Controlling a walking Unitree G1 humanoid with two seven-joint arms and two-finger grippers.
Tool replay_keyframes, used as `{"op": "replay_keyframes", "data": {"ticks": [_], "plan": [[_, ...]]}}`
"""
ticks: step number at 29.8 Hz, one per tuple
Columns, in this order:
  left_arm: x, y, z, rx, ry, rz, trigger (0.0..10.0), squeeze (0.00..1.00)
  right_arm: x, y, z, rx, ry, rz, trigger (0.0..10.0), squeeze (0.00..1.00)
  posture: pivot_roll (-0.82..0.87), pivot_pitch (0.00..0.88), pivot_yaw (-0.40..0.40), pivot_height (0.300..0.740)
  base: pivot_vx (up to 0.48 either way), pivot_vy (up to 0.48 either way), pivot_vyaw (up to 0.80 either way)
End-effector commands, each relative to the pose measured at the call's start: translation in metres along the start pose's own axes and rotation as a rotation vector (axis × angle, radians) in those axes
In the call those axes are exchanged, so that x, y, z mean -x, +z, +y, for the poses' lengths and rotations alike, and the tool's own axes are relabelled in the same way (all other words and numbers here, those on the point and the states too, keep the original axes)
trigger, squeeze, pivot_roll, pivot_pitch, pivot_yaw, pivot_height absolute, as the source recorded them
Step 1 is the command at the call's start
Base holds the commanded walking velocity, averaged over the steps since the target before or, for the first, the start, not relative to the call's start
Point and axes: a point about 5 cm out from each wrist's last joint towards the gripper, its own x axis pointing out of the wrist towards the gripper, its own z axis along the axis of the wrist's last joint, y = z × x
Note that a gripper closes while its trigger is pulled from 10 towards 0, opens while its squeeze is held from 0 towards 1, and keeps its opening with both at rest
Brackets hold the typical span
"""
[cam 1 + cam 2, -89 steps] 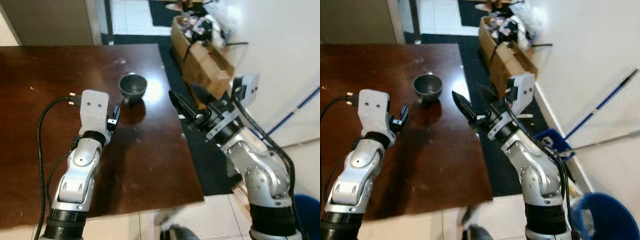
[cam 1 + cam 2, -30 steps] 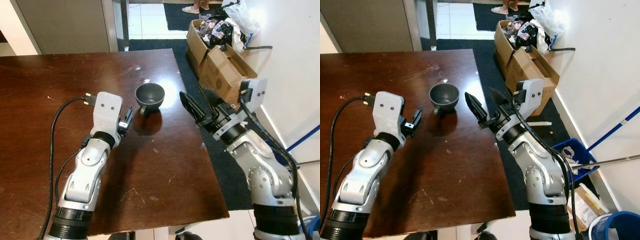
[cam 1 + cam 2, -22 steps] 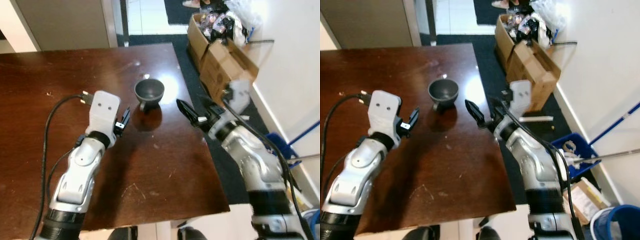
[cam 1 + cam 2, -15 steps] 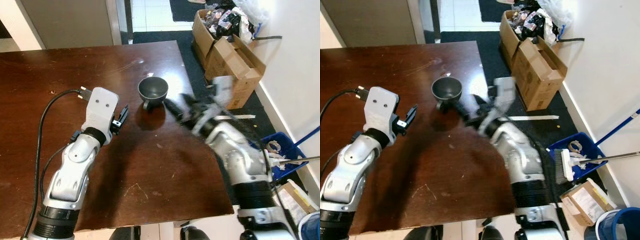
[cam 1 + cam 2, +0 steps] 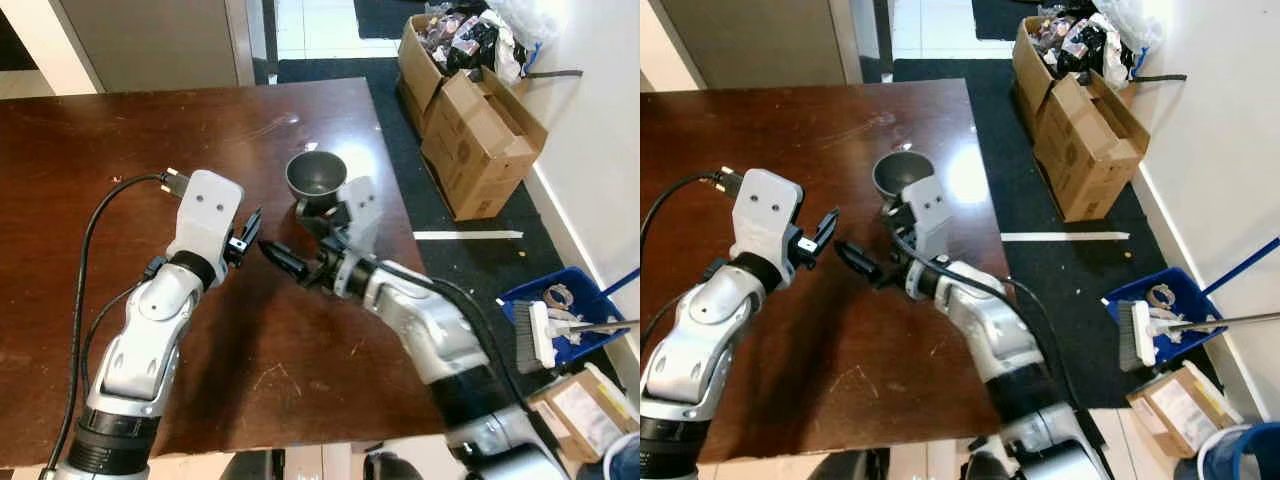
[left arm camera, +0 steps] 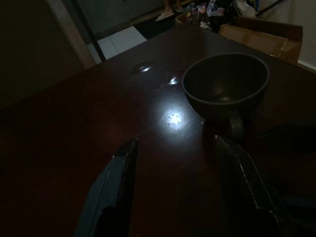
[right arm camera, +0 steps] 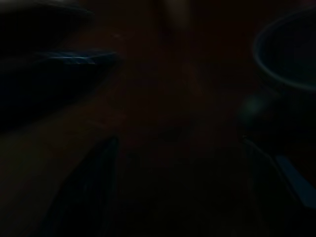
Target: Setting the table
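1. Right gripper [image 5: 285, 262] has swung in from off the desk edge, now low over the dark brown wooden desk [image 5: 60, 180]; fingers spread, empty.
2. Left gripper [image 5: 248, 232] unchanged: parted, empty, just beside.
3. Small dark grey ceramic cup [image 5: 316, 177] untouched near the desk's right edge; pickup looks imminent.

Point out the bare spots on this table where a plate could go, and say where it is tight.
The table is bare wood across its far left, from the left tool to the far edge. A narrow bare strip lies between the grey cup and the far edge. It is tight beside the cup, where the right tool nearly meets the left.
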Motion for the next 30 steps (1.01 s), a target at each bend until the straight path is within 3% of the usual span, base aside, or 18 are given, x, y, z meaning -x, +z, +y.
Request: {"op": "replay_keyframes", "data": {"ticks": [1,2,9,17,30], "plan": [[0.002,-0.002,0.003,-0.007,0.001,0.017,10.0,0.03,-0.005,-0.006,-0.007,0.002,-0.104,0.025,10.0,0.0,-0.01,0.136,0.115,0.74,0.0,0.0,0.0],[0.003,-0.002,0.004,-0.01,0.005,0.018,10.0,0.02,-0.008,-0.006,-0.013,0.01,-0.185,0.038,10.0,0.0,0.0,0.133,0.116,0.74,0.0,0.0,0.0],[0.004,-0.001,0.005,-0.01,0.008,0.02,10.0,0.03,-0.014,-0.002,-0.031,0.026,-0.39,0.044,10.0,0.0,0.01,0.122,0.115,0.74,0.0,0.0,0.0],[0.003,-0.001,0.004,-0.006,0.006,0.021,10.0,0.03,-0.016,0.002,-0.039,0.031,-0.459,0.018,10.0,0.0,0.01,0.116,0.117,0.74,0.0,0.0,0.0],[0.001,-0.002,0.001,0.006,-0.003,0.02,10.0,0.03,-0.006,0.0,-0.059,0.066,-0.579,-0.012,10.0,0.0,-0.01,0.111,0.12,0.74,0.0,0.0,0.0]]}}
